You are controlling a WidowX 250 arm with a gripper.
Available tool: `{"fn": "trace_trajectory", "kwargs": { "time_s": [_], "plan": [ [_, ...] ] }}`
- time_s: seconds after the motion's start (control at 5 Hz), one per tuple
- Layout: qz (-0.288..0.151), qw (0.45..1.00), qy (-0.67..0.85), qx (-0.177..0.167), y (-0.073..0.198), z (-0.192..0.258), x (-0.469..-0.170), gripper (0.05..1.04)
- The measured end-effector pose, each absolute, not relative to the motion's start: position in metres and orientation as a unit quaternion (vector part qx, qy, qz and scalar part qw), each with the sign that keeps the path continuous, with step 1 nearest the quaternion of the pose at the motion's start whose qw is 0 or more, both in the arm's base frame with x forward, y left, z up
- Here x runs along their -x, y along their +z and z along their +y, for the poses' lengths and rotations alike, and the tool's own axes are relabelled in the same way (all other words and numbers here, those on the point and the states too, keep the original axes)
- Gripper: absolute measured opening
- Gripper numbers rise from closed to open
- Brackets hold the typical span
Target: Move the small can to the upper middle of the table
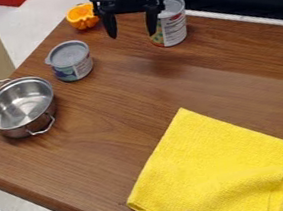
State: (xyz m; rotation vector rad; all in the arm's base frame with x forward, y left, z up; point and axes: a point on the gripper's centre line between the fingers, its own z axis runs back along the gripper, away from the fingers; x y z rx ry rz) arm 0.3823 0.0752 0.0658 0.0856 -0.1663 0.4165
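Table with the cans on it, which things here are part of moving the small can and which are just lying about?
For the job:
- small can
- gripper
- table, whose upper middle is the goal

Just lying about:
- tall can
- orange
- pot
- yellow cloth

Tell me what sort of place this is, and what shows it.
It looks like a tabletop staged for robot practice with kitchen things: a black end effector hangs over the wooden table, which holds a metal pot, two cans and a folded yellow cloth.
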Motion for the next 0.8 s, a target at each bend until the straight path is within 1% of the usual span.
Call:
{"fn": "trace_trajectory", "kwargs": {
  "time_s": [0.2, 0.4, 0.6, 0.8],
  "plan": [
    [-0.064, 0.975, 0.209, -0.041, 0.052, 0.074, -0.379, 0.997],
    [-0.071, 0.964, 0.253, -0.037, 0.049, 0.085, -0.379, 0.997],
    [-0.090, 0.936, 0.339, -0.038, 0.050, 0.104, -0.380, 0.997],
    [-0.100, 0.915, 0.390, -0.031, 0.061, 0.126, -0.381, 0.997]
  ]
}}
